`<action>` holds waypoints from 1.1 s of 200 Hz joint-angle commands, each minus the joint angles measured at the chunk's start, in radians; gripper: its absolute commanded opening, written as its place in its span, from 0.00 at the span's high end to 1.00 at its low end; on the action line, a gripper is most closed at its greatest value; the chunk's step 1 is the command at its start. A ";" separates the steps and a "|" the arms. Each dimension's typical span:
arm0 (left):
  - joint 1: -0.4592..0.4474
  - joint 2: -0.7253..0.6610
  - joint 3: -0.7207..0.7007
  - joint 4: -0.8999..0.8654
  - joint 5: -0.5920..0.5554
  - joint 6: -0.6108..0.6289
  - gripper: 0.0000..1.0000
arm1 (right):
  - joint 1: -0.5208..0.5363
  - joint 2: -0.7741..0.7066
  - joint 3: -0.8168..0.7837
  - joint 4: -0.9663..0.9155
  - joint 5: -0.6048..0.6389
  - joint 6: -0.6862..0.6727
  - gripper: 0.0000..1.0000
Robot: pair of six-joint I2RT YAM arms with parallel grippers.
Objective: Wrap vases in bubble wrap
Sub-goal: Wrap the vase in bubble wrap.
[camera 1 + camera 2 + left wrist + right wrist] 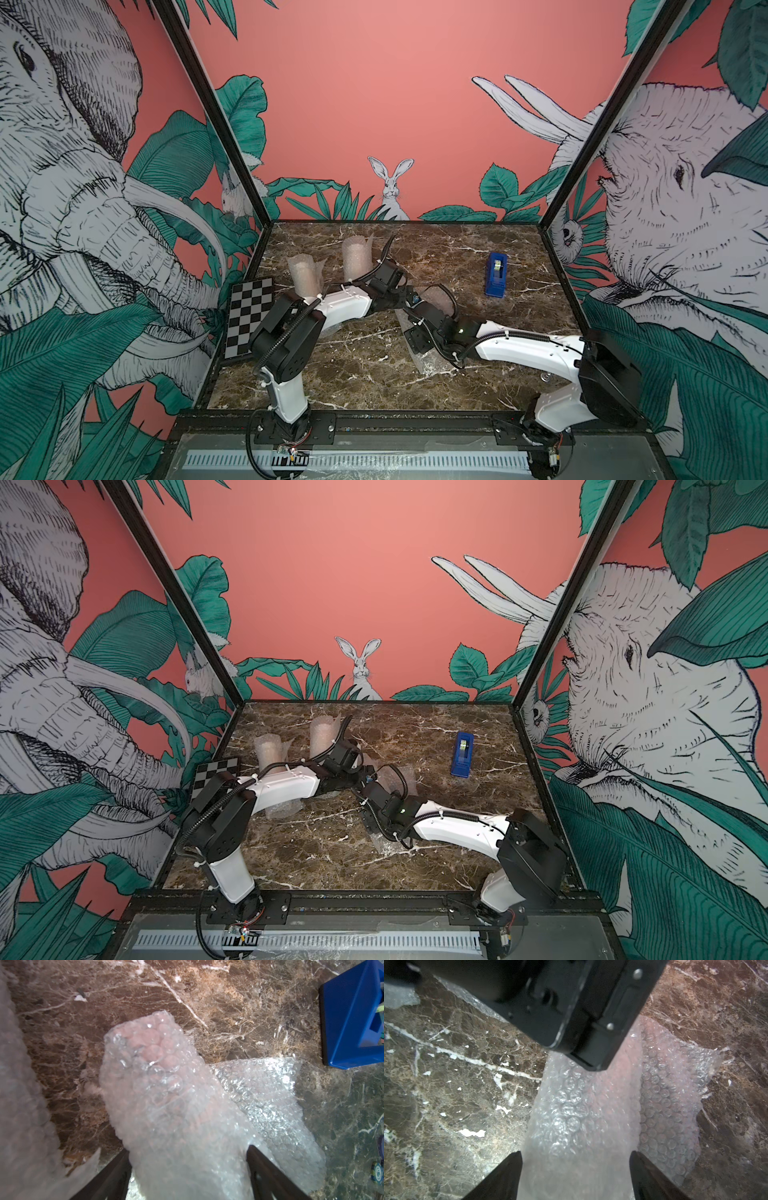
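**Left gripper (188,1149) and right gripper (575,1152) both hold the third roll (158,1084)**

At the far left we see a shorter wrapped vase (305,274) and a taller wrapped vase (357,257) lying on their sides, so we judge those two done. The third roll is at the middle of the marble table (357,374). Each gripper's jaws stand wide, closed on the roll, with wrap filling the gap from finger to finger. A loose flap of bubble wrap (270,1095) trails beside it, so we judge that closing and sealing remain. Further right, the blue tape dispenser (496,276) sits well apart, untouched.

We cannot make out which vase is inside any roll, nor any tape, nor whether the third roll rests flat or is lifted. In both top views the arms cover most of it.
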 commanded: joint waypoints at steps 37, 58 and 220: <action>0.000 0.025 -0.008 -0.084 -0.037 -0.003 0.14 | 0.007 0.077 0.055 -0.062 0.036 0.051 0.14; 0.000 0.024 -0.005 -0.078 -0.034 -0.005 0.14 | 0.006 0.117 0.071 -0.082 0.036 0.061 0.13; 0.048 -0.109 0.067 -0.089 0.059 0.025 0.01 | -0.247 0.000 -0.324 0.525 -0.473 0.456 0.30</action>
